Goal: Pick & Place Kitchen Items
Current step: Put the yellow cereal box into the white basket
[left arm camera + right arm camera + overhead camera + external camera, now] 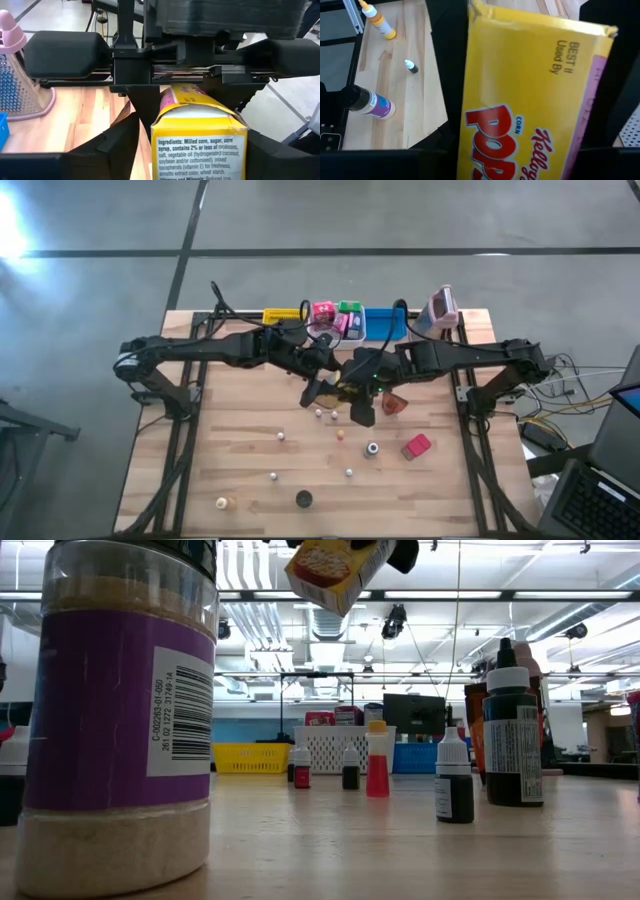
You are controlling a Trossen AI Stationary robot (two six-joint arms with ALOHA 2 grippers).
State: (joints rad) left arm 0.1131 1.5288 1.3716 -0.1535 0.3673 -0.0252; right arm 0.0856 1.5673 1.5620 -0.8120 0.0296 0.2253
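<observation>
A small yellow cereal box (335,570) hangs in the air over the middle of the table (250,430), with my right gripper (530,100) shut on it. My left gripper (200,150) faces it from the table's left and is open. Its two fingers stand on either side of the box's near end (200,145), and a strip of table shows between one finger (117,147) and the box. Other kitchen items stand or lie on the table: a red packet (417,446), a brown packet (393,402) and several small bottles (372,449). My right gripper pinches the cereal box between its two fingers, one on each narrow side (470,90), with the printed front face toward its camera. The fingers come from the table's right, slanting down. The box is lifted clear of the table and hangs tilted.
Yellow (283,315), white (335,322) and blue (385,325) bins line the far edge, beside a pink-grey upright device (440,307). A big purple-labelled jar (120,720) stands by the near edge, close to the low camera. A dark round lid (303,498) sits on the jar.
</observation>
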